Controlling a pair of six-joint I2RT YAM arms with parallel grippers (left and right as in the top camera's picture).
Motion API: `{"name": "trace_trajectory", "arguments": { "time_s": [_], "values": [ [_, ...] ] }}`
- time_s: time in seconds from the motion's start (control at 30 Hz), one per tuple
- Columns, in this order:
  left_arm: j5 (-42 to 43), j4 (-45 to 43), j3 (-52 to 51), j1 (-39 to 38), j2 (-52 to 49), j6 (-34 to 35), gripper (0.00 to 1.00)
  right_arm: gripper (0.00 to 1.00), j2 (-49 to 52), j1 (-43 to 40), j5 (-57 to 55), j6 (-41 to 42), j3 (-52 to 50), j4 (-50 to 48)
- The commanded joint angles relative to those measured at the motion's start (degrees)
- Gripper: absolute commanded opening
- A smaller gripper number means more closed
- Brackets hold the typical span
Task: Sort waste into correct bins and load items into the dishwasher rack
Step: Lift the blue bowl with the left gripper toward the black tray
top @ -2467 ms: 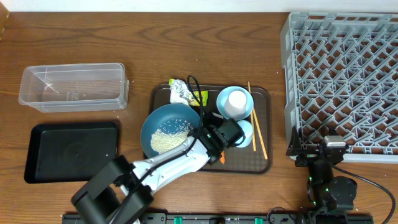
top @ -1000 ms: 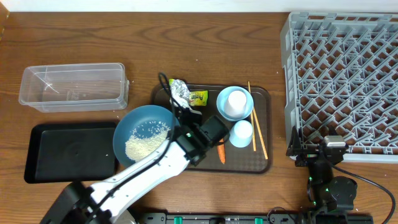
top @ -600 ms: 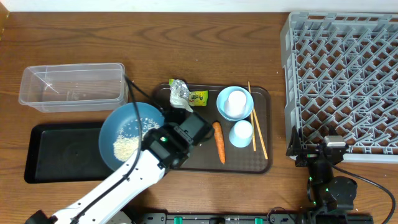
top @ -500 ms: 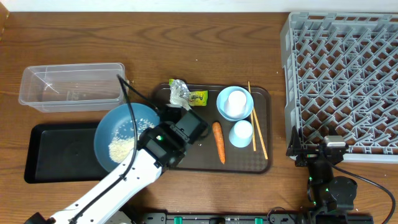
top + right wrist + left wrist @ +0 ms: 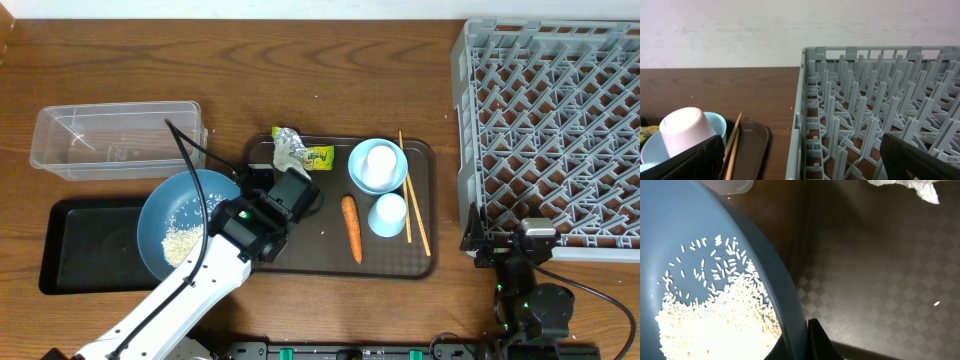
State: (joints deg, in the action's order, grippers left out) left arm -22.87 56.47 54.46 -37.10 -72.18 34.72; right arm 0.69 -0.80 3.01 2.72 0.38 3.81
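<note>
CHANGE: dark-blue bowl [image 5: 170, 215] has left the brown serving tray [image 5: 320, 252] and now hangs over the black tray [image 5: 90, 250], toward the counter's front-left; tipping out the rice [image 5: 180, 243] looks next | JAWS: left clenched on bowl rim; right spread, empty, beside grey rack [image 5: 560, 130] | MATERIALS: glossy round bowl, loose white grains, checker-textured serving tray, rigid lattice plastic rack

no legible text anywhere, print on yellow-green packet [image 5: 318, 156] too small to read
</note>
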Motion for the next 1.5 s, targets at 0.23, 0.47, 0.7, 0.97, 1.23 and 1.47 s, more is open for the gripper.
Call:
{"name": "trace_trajectory", "arguments": {
  "time_s": [0.23,0.47,0.7,0.97,1.23,1.47],
  "values": [
    [-1.6,3.76,1.07,6.97,8.07,2.1,0.06,0.99,-0.31,-0.31,-0.17,-0.66,-0.07,0.26],
    [-1.6,4.42,1.07,11.28,10.84,2.03,0.06,0.99,-0.31,-0.31,-0.17,-0.68,-0.07,0.24],
    [-1.62,4.35,1.01,13.73,10.82,2.03,0.06,0.99,-0.31,-0.31,-0.15,-0.68,-0.07,0.26],
    [-1.25,3.98,0.96,19.8,10.82,2.01,0.06,0.99,-0.31,-0.31,-0.17,-0.68,-0.07,0.24],
    [5.81,-2.8,0.94,25.68,10.82,-2.23,0.06,0.99,-0.31,-0.31,-0.17,-0.68,-0.07,0.26],
    [6.16,-5.62,0.94,28.48,10.82,-4.76,0.06,0.99,-0.31,-0.31,-0.17,-0.68,-0.07,0.24]
  ]
}}
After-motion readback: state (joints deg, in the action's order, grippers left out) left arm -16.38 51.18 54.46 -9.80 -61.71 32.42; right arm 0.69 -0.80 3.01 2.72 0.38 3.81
